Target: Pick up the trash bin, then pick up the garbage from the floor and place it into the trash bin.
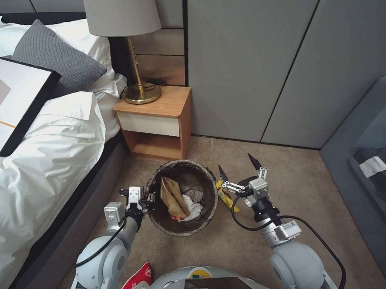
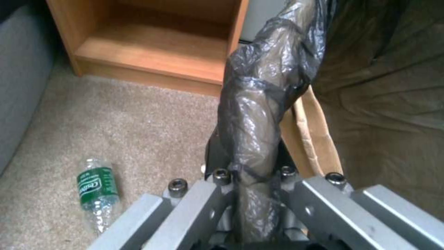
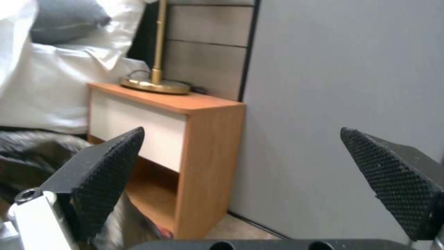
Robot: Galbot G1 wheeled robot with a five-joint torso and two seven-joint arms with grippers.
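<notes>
The trash bin [image 1: 208, 190], lined with a dark bag, is held up off the carpet in front of the nightstand. My left gripper [image 1: 148, 202] is shut on its left rim; the left wrist view shows the bag-covered rim [image 2: 256, 114] clamped in that gripper [image 2: 252, 180]. A brown paper bag [image 1: 172, 195] and a white tissue wad [image 1: 192, 208] lie inside the bin. My right gripper [image 1: 240, 167] hangs open just right of the bin, above a yellow snack wrapper [image 1: 224, 197] on the floor. A small green bottle [image 2: 95, 192] lies on the carpet left of the bin. A red-and-white carton [image 1: 137, 282] lies by my base.
A wooden nightstand [image 1: 158, 120] with a brass lamp [image 1: 141, 91] stands just behind the bin. The bed [image 1: 52, 146] runs along the left and grey wall panels [image 1: 257, 65] close the back. A grey seat [image 1: 368, 154] is at the right. Open carpet [image 1: 297, 187] lies right of my right arm.
</notes>
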